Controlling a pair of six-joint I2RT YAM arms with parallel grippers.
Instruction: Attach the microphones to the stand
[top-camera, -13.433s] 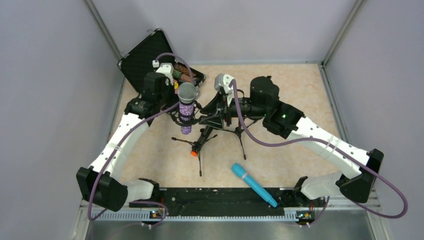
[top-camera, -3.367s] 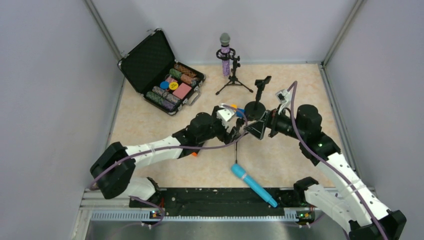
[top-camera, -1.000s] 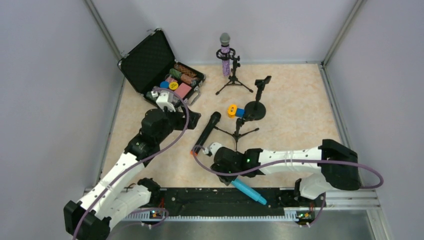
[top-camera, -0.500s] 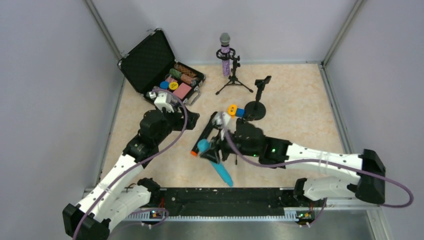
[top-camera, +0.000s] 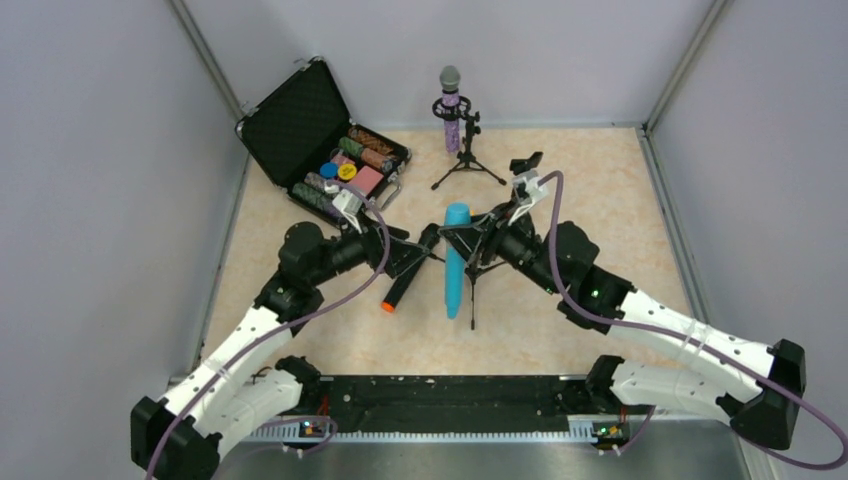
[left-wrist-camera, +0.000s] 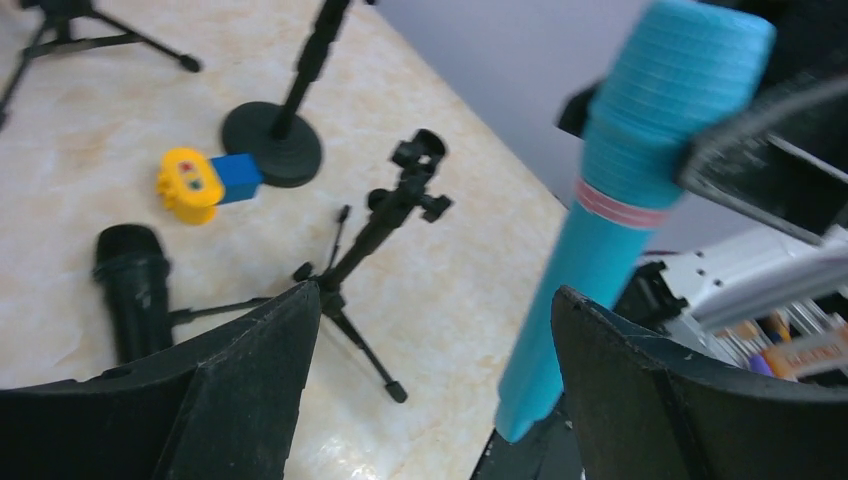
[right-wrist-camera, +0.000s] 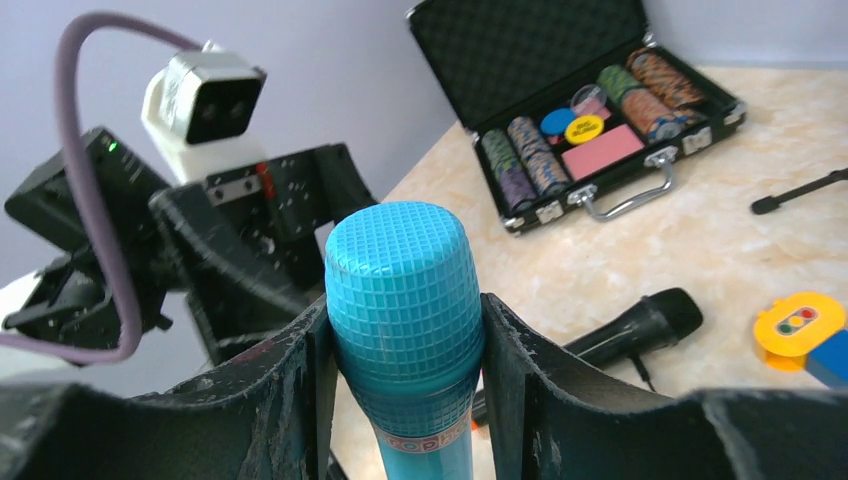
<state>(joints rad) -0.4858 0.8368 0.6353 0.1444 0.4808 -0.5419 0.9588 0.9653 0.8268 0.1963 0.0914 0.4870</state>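
**Top view.** The purple microphone (top-camera: 451, 108) stands upright in the back tripod stand (top-camera: 466, 168), at the far edge of the table (top-camera: 610, 200). The black microphone (top-camera: 408, 270) lies flat on the table with its orange end toward the near edge, just beside the left end effector (top-camera: 405, 258). The right end effector (top-camera: 470, 232) holds the blue microphone (top-camera: 456, 275) off the table, over a small tripod stand (top-camera: 470, 290). An open case (top-camera: 300, 120) of chips sits back left.

**Left wrist view.** The end effector is spread wide with nothing between the jaws. The blue microphone hangs head-up and tilted. The small tripod's clip is bare. Beyond it are a round-base stand (left-wrist-camera: 275, 150) and a toy block (left-wrist-camera: 205, 183).

**Right wrist view.** The fingers (right-wrist-camera: 295, 400) are closed on the blue microphone just under its grille.

**Handling.** The body looks like rigid, light plastic, and the smooth barrel is probably slippery. A hold near the head leaves the tail free to feed into a clip — a sensible grip. The small tripod looks light and tippy, so it likely needs steadying by its post.
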